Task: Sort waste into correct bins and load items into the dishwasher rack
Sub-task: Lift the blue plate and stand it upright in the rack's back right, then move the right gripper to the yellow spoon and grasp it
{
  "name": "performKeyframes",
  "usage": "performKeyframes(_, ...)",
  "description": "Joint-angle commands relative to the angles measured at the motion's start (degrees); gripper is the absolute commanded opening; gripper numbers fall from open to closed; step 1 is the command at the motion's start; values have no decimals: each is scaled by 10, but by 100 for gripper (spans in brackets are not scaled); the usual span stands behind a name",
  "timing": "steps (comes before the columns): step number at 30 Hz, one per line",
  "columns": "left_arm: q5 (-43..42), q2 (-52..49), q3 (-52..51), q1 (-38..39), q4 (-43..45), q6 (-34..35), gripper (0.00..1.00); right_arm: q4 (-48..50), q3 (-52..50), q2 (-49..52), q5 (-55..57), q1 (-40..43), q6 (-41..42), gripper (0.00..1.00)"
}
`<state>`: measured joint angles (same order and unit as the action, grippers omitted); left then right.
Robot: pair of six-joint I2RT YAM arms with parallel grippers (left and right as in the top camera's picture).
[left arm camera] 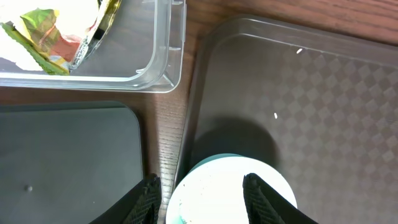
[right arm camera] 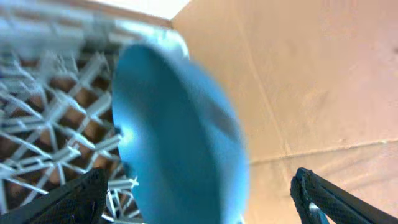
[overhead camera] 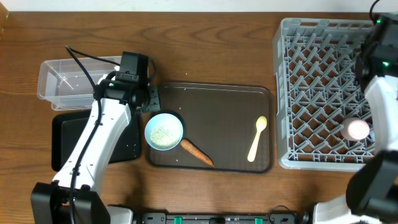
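A light blue bowl [overhead camera: 164, 132] holding white rice grains sits at the left end of the brown serving tray [overhead camera: 211, 93]. My left gripper [left arm camera: 202, 198] is open just above the bowl [left arm camera: 214, 190], one finger outside its left rim and one over its inside. An orange carrot [overhead camera: 196, 152] and a pale yellow spoon [overhead camera: 257, 138] lie on the tray. A yellow-green wrapper [left arm camera: 43, 28] lies in the clear tub [left arm camera: 165, 68]. My right gripper [right arm camera: 199, 205] is open around the blurred blue plate [right arm camera: 180, 137], which stands on edge in the grey rack [overhead camera: 317, 81]. The light blue cup is out of view.
A small white cup with a pink inside [overhead camera: 357, 129] sits in the rack's near right corner. The black tray [overhead camera: 68, 140] lies in front of the clear tub [overhead camera: 74, 78], left of the serving tray. My right arm [overhead camera: 379, 68] covers the rack's right side.
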<state>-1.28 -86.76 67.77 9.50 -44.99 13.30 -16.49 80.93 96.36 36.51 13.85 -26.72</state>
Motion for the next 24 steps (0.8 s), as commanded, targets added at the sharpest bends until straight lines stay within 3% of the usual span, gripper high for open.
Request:
performKeyframes(1,7,0,8,-2,-2,3,45,-16,-1,-48,-90,-2,17,94)
performKeyframes(8,7,0,8,-2,-2,3,46,-165,-1,-74,-340,-33,123,76)
performKeyframes(13,7,0,8,-2,-2,3,46,-273,-2,-67,-461,-95,202,77)
performKeyframes(20,7,0,8,-2,-2,3,45,-354,-2,-62,-466,-234,255,73)
performKeyframes(24,7,0,8,-2,-2,3,46,-369,-2,-60,-394,-315,335,74)
